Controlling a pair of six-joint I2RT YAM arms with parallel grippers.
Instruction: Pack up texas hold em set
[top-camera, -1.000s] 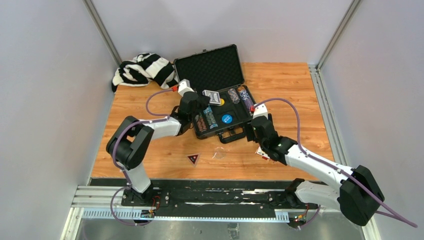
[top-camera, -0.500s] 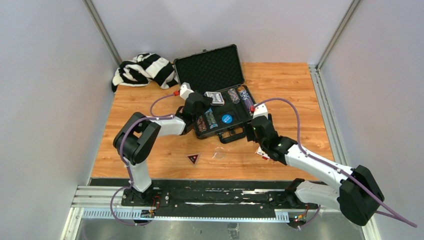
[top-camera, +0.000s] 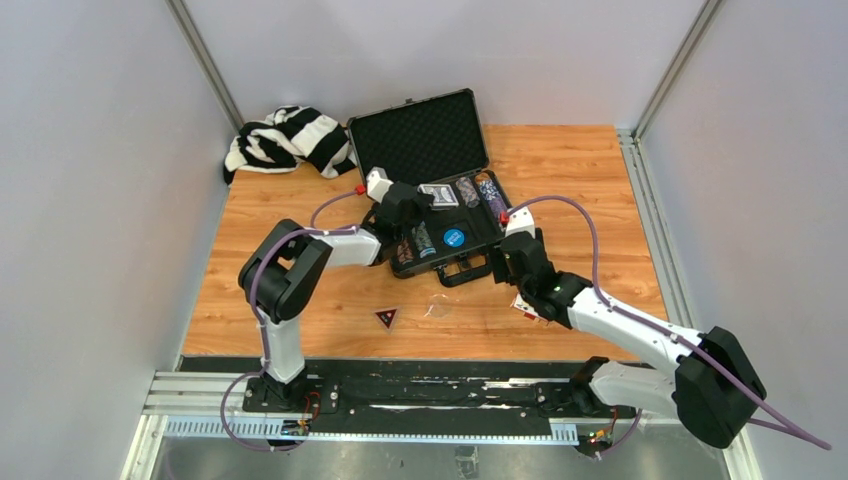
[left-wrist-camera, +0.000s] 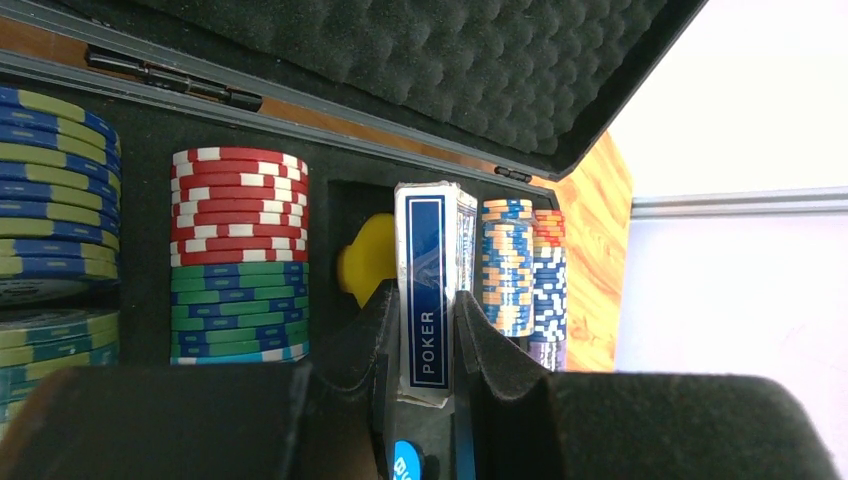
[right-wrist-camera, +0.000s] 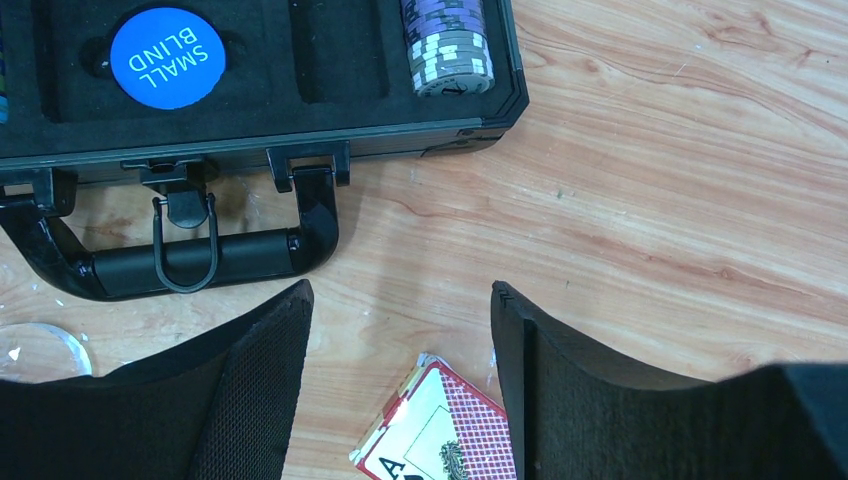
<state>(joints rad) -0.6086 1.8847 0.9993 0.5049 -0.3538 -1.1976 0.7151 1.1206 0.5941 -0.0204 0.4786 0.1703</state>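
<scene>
While right fingers (right-wrist-camera: 262, 385) gape, left fingers (left-wrist-camera: 492, 352) clamping the card deck (left-wrist-camera: 430, 285) have advanced over the case (top-camera: 418, 138).

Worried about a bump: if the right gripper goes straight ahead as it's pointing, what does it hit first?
Probably the bare table, then the case handle. The right gripper is open; the red card pack lies below its fingers, though depth is unclear.

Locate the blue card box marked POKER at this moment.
Left wrist view: the blue card box stands upright, clamped in the left gripper, over the open black hard case, between a yellow round disc and an orange-and-blue chip stack.
</scene>
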